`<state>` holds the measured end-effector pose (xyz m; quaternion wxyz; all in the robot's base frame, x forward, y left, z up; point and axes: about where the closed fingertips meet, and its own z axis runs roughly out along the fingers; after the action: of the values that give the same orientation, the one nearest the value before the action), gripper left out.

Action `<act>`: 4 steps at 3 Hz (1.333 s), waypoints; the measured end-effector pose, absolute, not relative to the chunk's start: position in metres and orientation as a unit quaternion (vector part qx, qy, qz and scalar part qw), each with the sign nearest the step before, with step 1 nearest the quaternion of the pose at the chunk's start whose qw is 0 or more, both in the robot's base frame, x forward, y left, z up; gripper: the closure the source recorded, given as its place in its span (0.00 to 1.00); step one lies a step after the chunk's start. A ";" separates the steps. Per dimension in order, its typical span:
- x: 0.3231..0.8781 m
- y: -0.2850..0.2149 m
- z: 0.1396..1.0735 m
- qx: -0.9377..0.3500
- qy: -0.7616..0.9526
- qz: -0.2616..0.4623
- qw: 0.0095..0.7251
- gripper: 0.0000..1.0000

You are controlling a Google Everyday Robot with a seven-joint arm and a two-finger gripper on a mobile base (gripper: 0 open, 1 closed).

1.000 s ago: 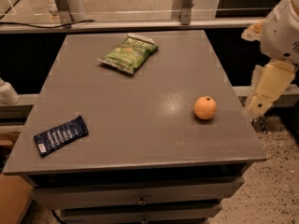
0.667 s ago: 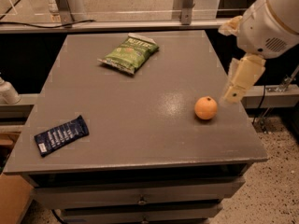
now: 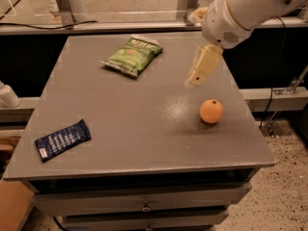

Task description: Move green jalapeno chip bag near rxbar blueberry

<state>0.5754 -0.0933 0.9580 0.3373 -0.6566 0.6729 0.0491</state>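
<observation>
The green jalapeno chip bag (image 3: 132, 56) lies flat at the far middle of the grey table (image 3: 134, 143), its white edge toward the back right. The rxbar blueberry (image 3: 62, 139), a slim navy wrapper with white lettering, lies near the table's front left corner. My gripper (image 3: 203, 67) hangs from the white arm (image 3: 240, 8) above the right part of the table. It is to the right of the bag and above the orange, holding nothing that I can see.
An orange (image 3: 211, 111) sits on the right side of the table. A rail with metal posts (image 3: 65, 4) runs behind the table. Drawers (image 3: 144, 207) sit under the front edge. A cardboard box (image 3: 12, 208) stands at the lower left.
The arm has swung in from the right edge toward the left and over the table. The bag, the bar and the orange have not moved.
</observation>
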 end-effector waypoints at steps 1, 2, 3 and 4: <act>0.575 -0.093 0.958 -0.657 0.673 0.049 0.337 0.00; 0.597 -0.085 0.952 -0.643 0.675 0.047 0.359 0.00; 0.646 -0.069 0.933 -0.607 0.690 0.052 0.391 0.00; 0.688 -0.055 0.913 -0.568 0.711 0.074 0.408 0.00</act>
<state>0.6880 -0.0555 0.9133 0.4076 -0.5680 0.7112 0.0737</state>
